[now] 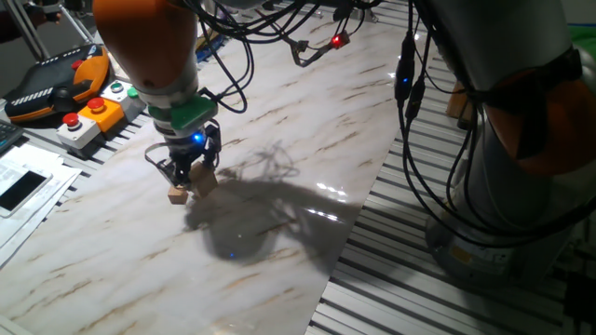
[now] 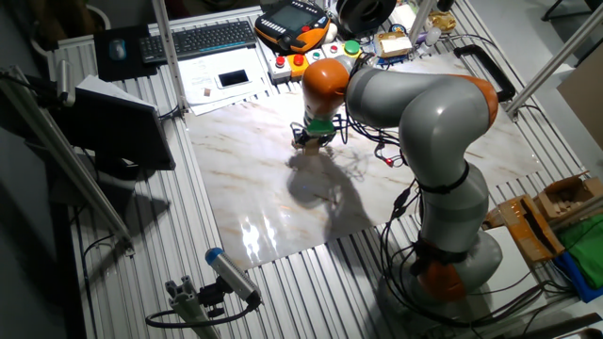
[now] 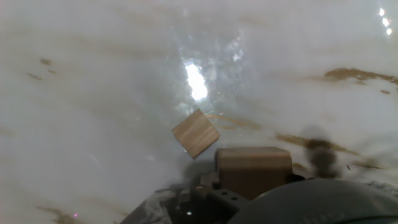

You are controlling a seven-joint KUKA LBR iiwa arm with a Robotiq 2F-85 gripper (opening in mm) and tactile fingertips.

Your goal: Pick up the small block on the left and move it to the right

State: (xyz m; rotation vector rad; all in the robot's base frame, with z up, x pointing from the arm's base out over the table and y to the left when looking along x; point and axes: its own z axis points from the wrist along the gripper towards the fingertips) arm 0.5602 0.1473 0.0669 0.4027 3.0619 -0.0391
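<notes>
The small block (image 1: 206,182) is a pale beige wooden cube held between the fingers of my gripper (image 1: 193,177), just above the marble tabletop (image 1: 279,140). The gripper is shut on it. In the hand view the block (image 3: 254,167) sits close to the camera at the bottom, against the dark hand. The tinier orange-tan cube (image 1: 176,194) lies on the table just left of the held block, apart from it; it also shows in the hand view (image 3: 195,133). In the other fixed view the gripper (image 2: 312,142) is at the far middle of the table and the blocks are too small to tell apart.
A button box (image 1: 91,113) and an orange teach pendant (image 1: 56,79) lie beyond the table's left edge, with papers and a phone (image 1: 23,186). Cables (image 1: 279,42) hang over the back. The arm's base (image 1: 521,140) stands off the table's right edge (image 1: 363,214).
</notes>
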